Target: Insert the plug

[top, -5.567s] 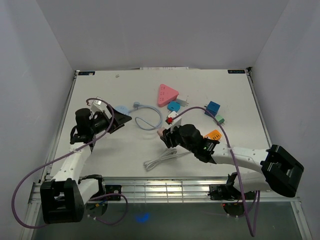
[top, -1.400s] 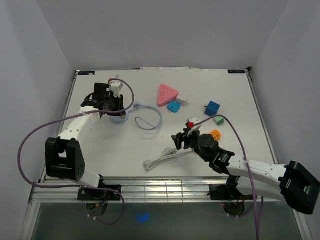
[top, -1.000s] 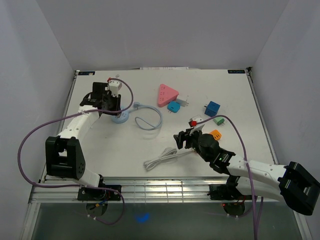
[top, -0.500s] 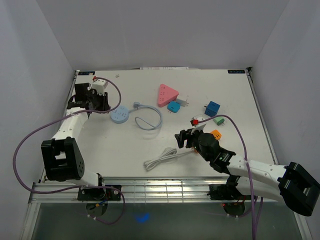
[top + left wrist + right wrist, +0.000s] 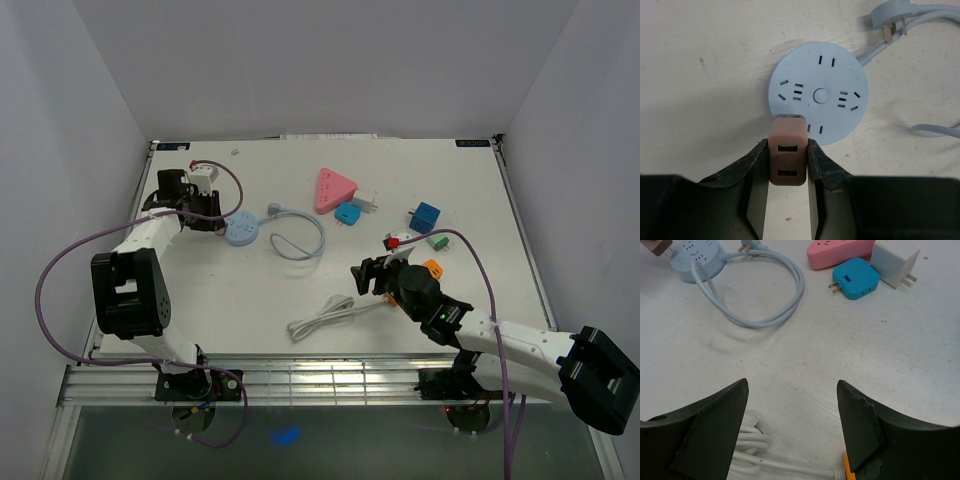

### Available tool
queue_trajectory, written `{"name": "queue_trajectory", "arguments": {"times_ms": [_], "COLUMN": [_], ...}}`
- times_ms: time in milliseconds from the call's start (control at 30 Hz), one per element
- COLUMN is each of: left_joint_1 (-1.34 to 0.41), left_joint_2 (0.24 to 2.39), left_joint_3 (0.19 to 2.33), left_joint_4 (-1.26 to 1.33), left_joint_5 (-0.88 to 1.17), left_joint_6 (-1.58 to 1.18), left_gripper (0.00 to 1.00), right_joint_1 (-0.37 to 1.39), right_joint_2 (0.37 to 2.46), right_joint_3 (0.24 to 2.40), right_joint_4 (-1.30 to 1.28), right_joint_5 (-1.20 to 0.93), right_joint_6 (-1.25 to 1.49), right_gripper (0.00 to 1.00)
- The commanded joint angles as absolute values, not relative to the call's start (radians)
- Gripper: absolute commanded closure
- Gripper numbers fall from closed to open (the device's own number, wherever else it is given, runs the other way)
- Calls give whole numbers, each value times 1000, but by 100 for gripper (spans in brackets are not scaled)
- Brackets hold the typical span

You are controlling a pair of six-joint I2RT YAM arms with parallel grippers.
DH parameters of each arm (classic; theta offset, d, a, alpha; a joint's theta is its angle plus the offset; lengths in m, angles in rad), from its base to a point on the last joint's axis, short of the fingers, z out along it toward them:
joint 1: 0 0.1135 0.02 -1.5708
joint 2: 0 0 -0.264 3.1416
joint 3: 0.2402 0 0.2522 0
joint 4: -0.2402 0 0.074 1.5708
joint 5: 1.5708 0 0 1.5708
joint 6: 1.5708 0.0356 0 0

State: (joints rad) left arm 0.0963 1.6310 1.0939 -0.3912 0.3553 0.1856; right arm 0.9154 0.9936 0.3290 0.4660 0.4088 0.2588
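My left gripper [image 5: 787, 146] is shut on a tan plug [image 5: 787, 161] with two USB ports facing the camera. The plug's front end overlaps the near rim of the round light-blue socket [image 5: 819, 95]; its prongs are hidden. From above, the left gripper [image 5: 213, 220] sits just left of that socket [image 5: 241, 231]. My right gripper [image 5: 792, 386] is open over bare table with nothing between its fingers, and in the top view it [image 5: 366, 276] hovers at centre right. The right wrist view shows the socket [image 5: 695, 255] far off at top left.
The socket's pale blue cable [image 5: 298, 235] loops to its right. Behind it lie a pink triangular strip [image 5: 334, 188], a teal adapter [image 5: 347, 214] and a white adapter [image 5: 367, 203]. A blue cube [image 5: 426, 216], green plug [image 5: 437, 241], orange plug [image 5: 432, 268] and white coiled cord [image 5: 322, 318] surround the right arm.
The left gripper closed on the plug, swung out to the left of the socket and has come back to its left rim. The right arm has drawn back to the right and its gripper has opened.
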Motion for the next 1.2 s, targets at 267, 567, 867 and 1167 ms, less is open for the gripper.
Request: {"name": "queue_trajectory", "arguments": {"times_ms": [267,567,867,1167], "left_joint_1": [101,97,95,92], "left_joint_2": [1589,1654,1706,1730], "left_joint_3": [1167,1239,1262,1262], "left_joint_4": [-399,-425,-425,-420], "left_joint_5": [442,457,485,505], "left_joint_6": [207,279,308,304], "left_gripper": [100,100,100,100], "right_joint_1": [907,900,894,893], "right_joint_2": [1005,1011,1017,1022], "right_joint_3": [333,339,337,339], "right_joint_4": [489,491,491,491], "right_joint_5": [396,370,365,362], "right_joint_6": [270,268,267,267], "right_gripper": [23,23,23,23]}}
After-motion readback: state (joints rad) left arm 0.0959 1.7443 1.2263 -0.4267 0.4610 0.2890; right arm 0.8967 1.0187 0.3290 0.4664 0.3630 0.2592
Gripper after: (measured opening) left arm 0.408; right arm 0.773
